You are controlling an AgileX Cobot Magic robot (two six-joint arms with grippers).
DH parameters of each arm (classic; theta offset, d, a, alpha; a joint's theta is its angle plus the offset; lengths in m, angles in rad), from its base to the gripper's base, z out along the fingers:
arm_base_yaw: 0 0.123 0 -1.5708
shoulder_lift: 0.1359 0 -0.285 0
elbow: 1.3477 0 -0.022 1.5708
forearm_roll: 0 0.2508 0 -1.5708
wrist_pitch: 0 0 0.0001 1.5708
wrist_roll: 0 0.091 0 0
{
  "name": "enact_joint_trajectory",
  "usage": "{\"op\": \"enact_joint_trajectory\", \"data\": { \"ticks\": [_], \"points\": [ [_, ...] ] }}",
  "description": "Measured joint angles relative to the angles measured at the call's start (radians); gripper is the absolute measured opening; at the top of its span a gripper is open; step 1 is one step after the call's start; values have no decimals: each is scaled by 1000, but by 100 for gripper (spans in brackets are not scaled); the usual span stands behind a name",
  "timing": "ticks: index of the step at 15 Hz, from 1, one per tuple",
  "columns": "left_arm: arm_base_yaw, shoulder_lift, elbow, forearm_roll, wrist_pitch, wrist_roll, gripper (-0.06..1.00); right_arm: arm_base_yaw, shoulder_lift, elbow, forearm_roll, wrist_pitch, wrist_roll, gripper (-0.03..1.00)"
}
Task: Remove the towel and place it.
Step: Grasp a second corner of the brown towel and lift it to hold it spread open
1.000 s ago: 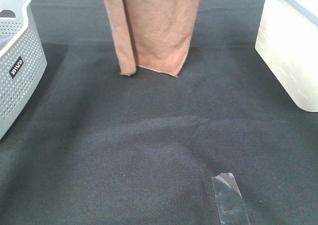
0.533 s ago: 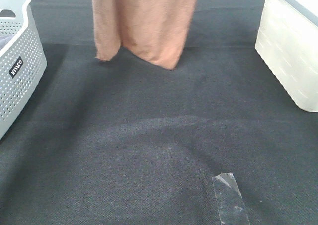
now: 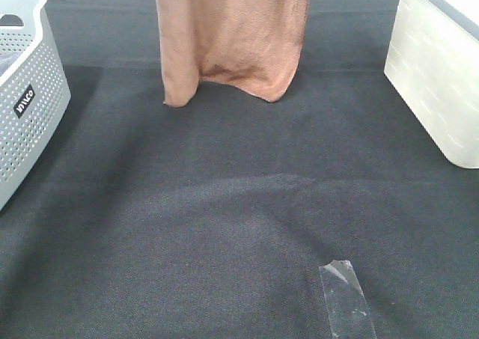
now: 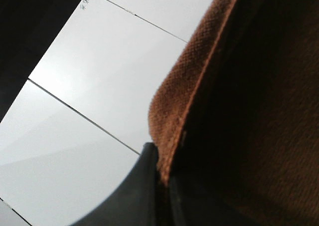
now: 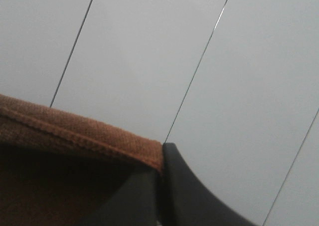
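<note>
Towel (image 3: 232,40): rust-brown, plain terry, darker in folds.
Counter (image 3: 224,204): charcoal-black, fine woven texture.
Laundry basket (image 3: 45,122): pale grey, perforated dot grid; label (image 3: 25,102) black, white lettering.
Storage bin (image 3: 434,84): cream-white, faint dash pattern.
Tape strip (image 3: 346,300): clear.
Both left hand (image 4: 162,181) and right hand (image 5: 159,186): black.

**Item 1: your left gripper** (image 4: 163,181). Two dark fingers (image 4: 134,198) are pressed together. The jaws are clamped on a folded edge of the towel (image 4: 234,111), which rises out of the pinch (no gap shows between the pads).

**Item 2: your right gripper** (image 5: 159,183). Two dark fingers (image 5: 184,201) are closed tight. The towel's stitched hem runs into the seam between them and ends flush against the outer finger.

**Item 3: arms and wrists.** Only the fingertips show in your wrist views, so you cannot tell the joint pose.
</note>
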Motion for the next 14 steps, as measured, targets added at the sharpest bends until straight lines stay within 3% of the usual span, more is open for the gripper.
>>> {"op": "enact_joint_trajectory", "data": {
  "ticks": [2, 4, 8, 11, 12, 14],
  "points": [
    [0, 1, 0, 0, -13, -46, 0, -1, 0, 0, 26, -26, 9, 0],
    [0, 1, 0, 13, -10, -177, 0, -1, 0, 0, 53, -20, 21, 0],
    [-4, 1, 0, 119, 69, -360, 0, 1, 1, 0, 125, 59, 22, 0],
    [-34, 1, 0, 110, 255, -425, 0, 3, 1, 0, 249, 252, 21, 0],
    [-48, 1, 0, 69, 347, -425, 0, 3, 1, 0, 297, 320, 14, 0],
    [-79, 1, 0, -92, 577, -356, 0, 3, 0, 0, 375, 459, -32, 0]
  ]
}}
